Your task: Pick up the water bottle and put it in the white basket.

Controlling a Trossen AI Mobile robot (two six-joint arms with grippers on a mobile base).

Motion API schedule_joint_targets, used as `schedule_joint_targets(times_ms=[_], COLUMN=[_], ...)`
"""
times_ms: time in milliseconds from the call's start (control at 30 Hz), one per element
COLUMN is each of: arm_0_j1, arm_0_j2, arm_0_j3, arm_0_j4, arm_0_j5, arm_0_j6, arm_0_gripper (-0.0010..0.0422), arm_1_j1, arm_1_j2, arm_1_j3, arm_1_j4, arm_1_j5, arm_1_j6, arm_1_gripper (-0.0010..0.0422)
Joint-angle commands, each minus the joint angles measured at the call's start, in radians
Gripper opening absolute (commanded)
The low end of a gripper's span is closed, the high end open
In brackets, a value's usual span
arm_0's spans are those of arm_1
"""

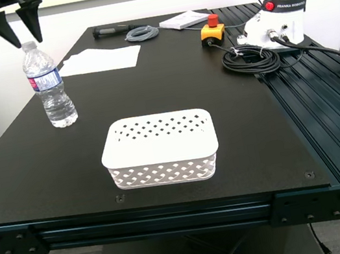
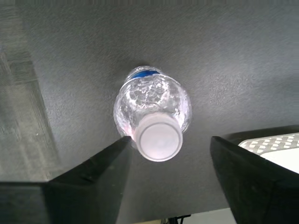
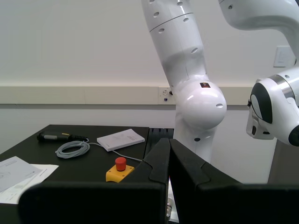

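Above the upright water bottle (image 1: 48,84), upper left of the exterior view, my first gripper (image 1: 19,32) hovers, fingers apart; my second gripper (image 3: 169,161) has fingers together.

The desk (image 1: 171,94) is showing a matt black top with a fine grain, edged by ribbed black metal rails (image 1: 324,106). The water bottle (image 1: 48,84) is looking like clear, glossy, ribbed plastic with a smooth white cap (image 2: 159,138) and a shiny blue label. The white basket (image 1: 160,149) is appearing as smooth matt plastic pierced with lattice holes. Flat paper sheets (image 1: 102,59) are lying dull white at the upper left of the exterior view. My first gripper (image 2: 170,163) is showing matt black jaws. The white robot arm (image 3: 191,84) is gleaming, smooth and glossy.
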Motion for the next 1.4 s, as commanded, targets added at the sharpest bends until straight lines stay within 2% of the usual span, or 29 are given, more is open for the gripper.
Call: schedule_joint_targets(times_ms=[33,200,367,500,567,633,700,733,767,833,1067,1133,1267,1400], arm_0_j1=[0.0,0.0,0.0,0.0,0.0,0.0,0.0,0.0,0.0,0.0,0.0,0.0,0.0,0.0], arm_0_j2=[0.0,0.0,0.0,0.0,0.0,0.0,0.0,0.0,0.0,0.0,0.0,0.0,0.0,0.0], arm_0_j3=[0.001,0.001,0.001,0.001,0.001,0.001,0.001,0.001,0.001,0.001,0.001,0.001,0.001,0.001], arm_0_j4=[0.003,0.003,0.003,0.003,0.003,0.003,0.003,0.003,0.003,0.003,0.003,0.003,0.003,0.002], arm_0_j5=[0.0,0.0,0.0,0.0,0.0,0.0,0.0,0.0,0.0,0.0,0.0,0.0,0.0,0.0], arm_0_j6=[0.0,0.0,0.0,0.0,0.0,0.0,0.0,0.0,0.0,0.0,0.0,0.0,0.0,0.0], arm_0_gripper=[0.0001,0.0001,0.0001,0.0001,0.0001,0.0001,0.0001,0.0001,0.0001,0.0001,0.0001,0.0001,0.0001,0.0001], arm_1_j1=[-0.001,0.0,0.0,0.0,0.0,-0.001,-0.001,-0.001,0.0,-0.001,-0.002,-0.011,-0.079,-0.208], arm_1_j2=[0.001,0.001,0.001,0.001,0.0,-0.001,-0.001,-0.001,-0.001,-0.001,-0.081,-0.121,-0.206,-0.253], arm_1_j3=[-0.013,-0.107,-0.254,-0.293,-0.291,-0.287,-0.287,-0.287,-0.287,-0.287,-0.246,-0.188,-0.125,-0.127], arm_1_j4=[0.021,0.046,0.166,0.2,0.216,0.219,0.218,0.218,0.211,0.197,0.172,0.122,0.084,0.077], arm_1_j5=[0.004,0.004,-0.003,-0.005,-0.005,-0.004,-0.004,-0.004,-0.003,-0.003,-0.003,0.034,0.168,0.154], arm_1_j6=[0.009,0.033,0.035,0.039,0.04,0.043,0.06,0.063,0.075,0.103,0.117,0.114,0.114,0.106], arm_1_gripper=[0.0198,0.0188,0.0187,0.0183,0.0156,0.0092,0.0001,-0.0005,0.0007,-0.0004,-0.0001,-0.0001,-0.0001,-0.0001])
